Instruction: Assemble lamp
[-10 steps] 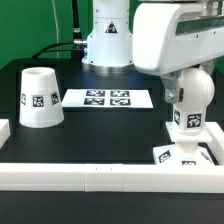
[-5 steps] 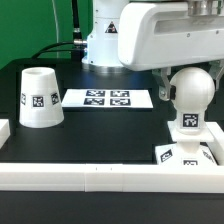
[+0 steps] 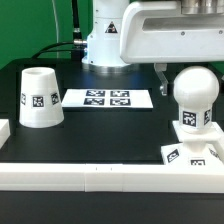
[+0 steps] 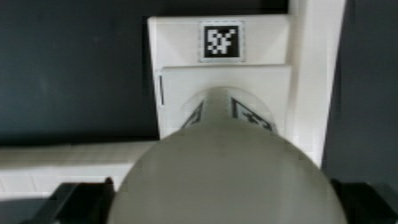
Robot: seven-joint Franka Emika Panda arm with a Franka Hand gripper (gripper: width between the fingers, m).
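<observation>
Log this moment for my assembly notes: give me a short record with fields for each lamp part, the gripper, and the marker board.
bulb: stands upright on the base, at the exterior view's right
base: flat square part under the bulb, against the front rail
shade: rests alone on the table at the exterior view's left, wide end down, apart from the other parts
marker board: lies flat between shade and bulb, farther back
gripper: above the bulb, fingertips not visible; open or shut cannot be told
shade fitted: not yet
</observation>
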